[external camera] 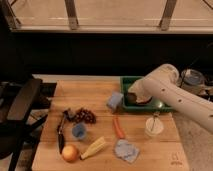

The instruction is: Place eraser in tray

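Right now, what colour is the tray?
The tray is dark green in the camera view; the end effector is over its left side.

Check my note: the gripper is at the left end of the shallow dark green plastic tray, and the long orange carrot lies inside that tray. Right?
No. The camera view shows the long orange carrot on the wooden board in front of the shallow dark green plastic tray, not inside it. The gripper is at its left end, as noted.
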Controlling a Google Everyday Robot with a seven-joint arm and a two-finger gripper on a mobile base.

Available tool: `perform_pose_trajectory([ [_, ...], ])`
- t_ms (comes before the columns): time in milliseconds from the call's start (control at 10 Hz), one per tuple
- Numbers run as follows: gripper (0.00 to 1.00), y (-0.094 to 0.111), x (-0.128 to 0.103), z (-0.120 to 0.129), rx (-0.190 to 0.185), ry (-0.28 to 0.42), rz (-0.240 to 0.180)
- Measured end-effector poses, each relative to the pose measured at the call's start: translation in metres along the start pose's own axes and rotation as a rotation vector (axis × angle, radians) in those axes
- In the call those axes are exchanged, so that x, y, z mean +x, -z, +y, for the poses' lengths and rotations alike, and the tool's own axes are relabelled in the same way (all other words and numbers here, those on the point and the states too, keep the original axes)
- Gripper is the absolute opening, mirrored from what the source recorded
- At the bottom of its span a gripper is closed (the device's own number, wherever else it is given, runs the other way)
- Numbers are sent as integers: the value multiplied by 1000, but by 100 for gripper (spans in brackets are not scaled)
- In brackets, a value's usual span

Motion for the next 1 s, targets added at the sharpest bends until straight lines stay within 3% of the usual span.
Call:
perform_pose_trajectory([
  [300, 0, -11, 56, 55, -27, -249, -27],
  [1000, 0, -17, 65, 58, -23, -301, -34],
])
